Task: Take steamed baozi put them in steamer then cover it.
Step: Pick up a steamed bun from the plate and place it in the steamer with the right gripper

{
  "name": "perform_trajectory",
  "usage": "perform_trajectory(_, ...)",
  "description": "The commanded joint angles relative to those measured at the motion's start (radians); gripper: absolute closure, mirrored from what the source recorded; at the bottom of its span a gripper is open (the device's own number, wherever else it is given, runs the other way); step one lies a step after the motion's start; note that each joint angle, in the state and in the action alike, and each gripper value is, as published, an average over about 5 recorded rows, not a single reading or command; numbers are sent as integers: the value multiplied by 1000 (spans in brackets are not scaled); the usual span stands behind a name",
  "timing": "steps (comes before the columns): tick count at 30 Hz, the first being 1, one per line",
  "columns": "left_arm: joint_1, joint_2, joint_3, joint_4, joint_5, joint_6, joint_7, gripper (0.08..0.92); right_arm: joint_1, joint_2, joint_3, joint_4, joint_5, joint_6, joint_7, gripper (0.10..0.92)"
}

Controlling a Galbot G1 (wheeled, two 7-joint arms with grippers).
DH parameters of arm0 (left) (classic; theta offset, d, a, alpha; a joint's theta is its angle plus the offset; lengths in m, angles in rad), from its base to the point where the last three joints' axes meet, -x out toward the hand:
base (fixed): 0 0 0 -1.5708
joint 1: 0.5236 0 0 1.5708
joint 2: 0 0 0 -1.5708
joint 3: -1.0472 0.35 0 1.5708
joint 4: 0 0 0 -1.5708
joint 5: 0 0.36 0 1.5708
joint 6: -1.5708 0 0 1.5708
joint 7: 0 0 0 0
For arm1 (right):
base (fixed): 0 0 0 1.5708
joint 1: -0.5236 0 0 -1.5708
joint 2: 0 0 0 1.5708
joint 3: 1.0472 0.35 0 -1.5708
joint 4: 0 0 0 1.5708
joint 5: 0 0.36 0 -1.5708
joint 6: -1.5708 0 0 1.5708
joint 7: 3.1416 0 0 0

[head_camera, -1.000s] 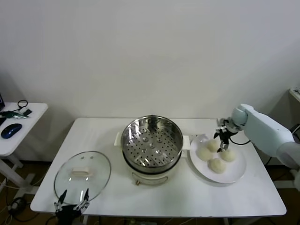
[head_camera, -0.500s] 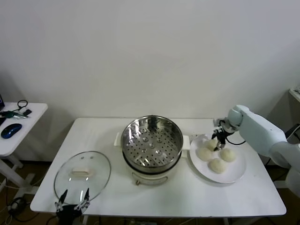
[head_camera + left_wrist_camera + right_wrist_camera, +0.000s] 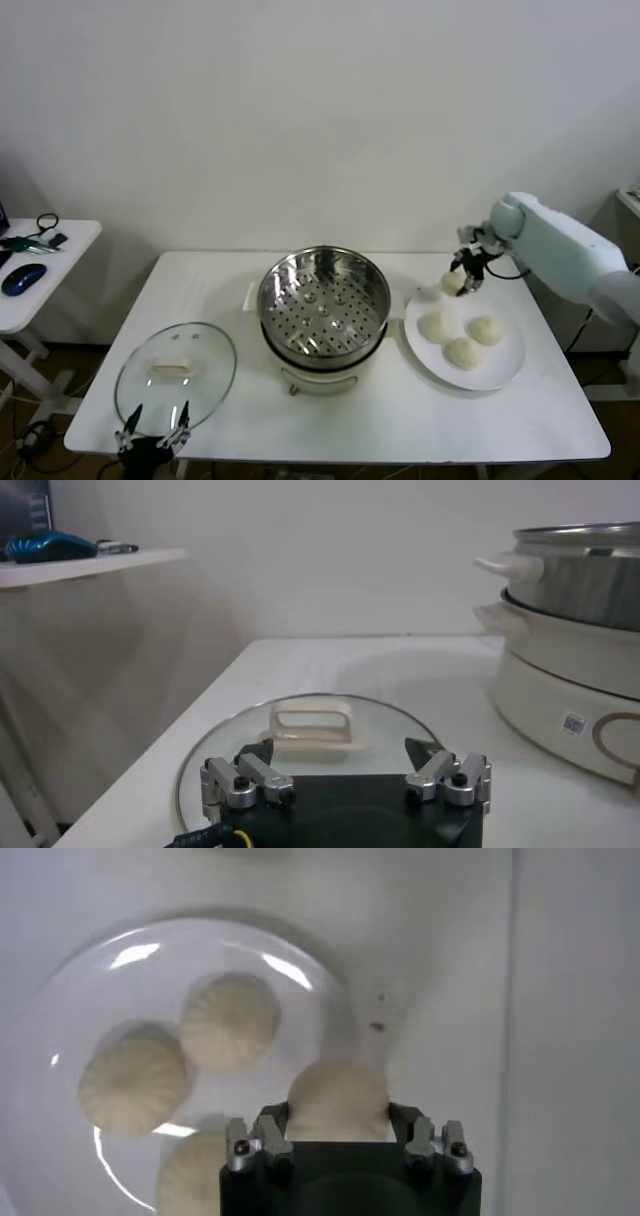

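My right gripper [image 3: 462,277] is shut on one baozi [image 3: 452,283] and holds it above the far left rim of the white plate [image 3: 497,367]. In the right wrist view the held baozi [image 3: 337,1099] sits between the jaws of that gripper [image 3: 337,1118]. Three baozi [image 3: 464,337] lie on the plate, also seen in the right wrist view [image 3: 228,1021]. The steel steamer [image 3: 324,301] stands open at mid-table, its perforated tray bare. The glass cover [image 3: 176,373] lies flat at the front left. My left gripper [image 3: 154,428] is open at the table's front edge, just short of the cover [image 3: 310,728].
A side table [image 3: 30,290] at far left carries a blue mouse [image 3: 22,277] and scissors. The steamer's side [image 3: 570,675] fills one edge of the left wrist view. Bare white tabletop [image 3: 400,415] lies in front of the steamer and plate.
My right gripper closed on the far left baozi and lifted it off the plate, moving up and left. The left arm has not moved.
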Motion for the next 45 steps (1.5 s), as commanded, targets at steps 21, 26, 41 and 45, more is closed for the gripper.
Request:
perform_trajectory(21, 27, -10, 7, -29, 8, -15, -16, 177, 208, 247, -276, 585, -243, 343, 175, 355)
perform_trajectory(26, 29, -12, 4, -36, 5, -15, -17, 177, 89, 289, -217, 431, -350, 376, 204, 355)
perform_trajectory(41, 26, -13, -1, -31, 3, -20, -18, 177, -10, 349, -142, 180, -393, 429, 229, 355)
perform_trajectory(45, 22, -13, -1, -26, 2, -21, -18, 177, -18, 353, -136, 158, -390, 434, 228, 351)
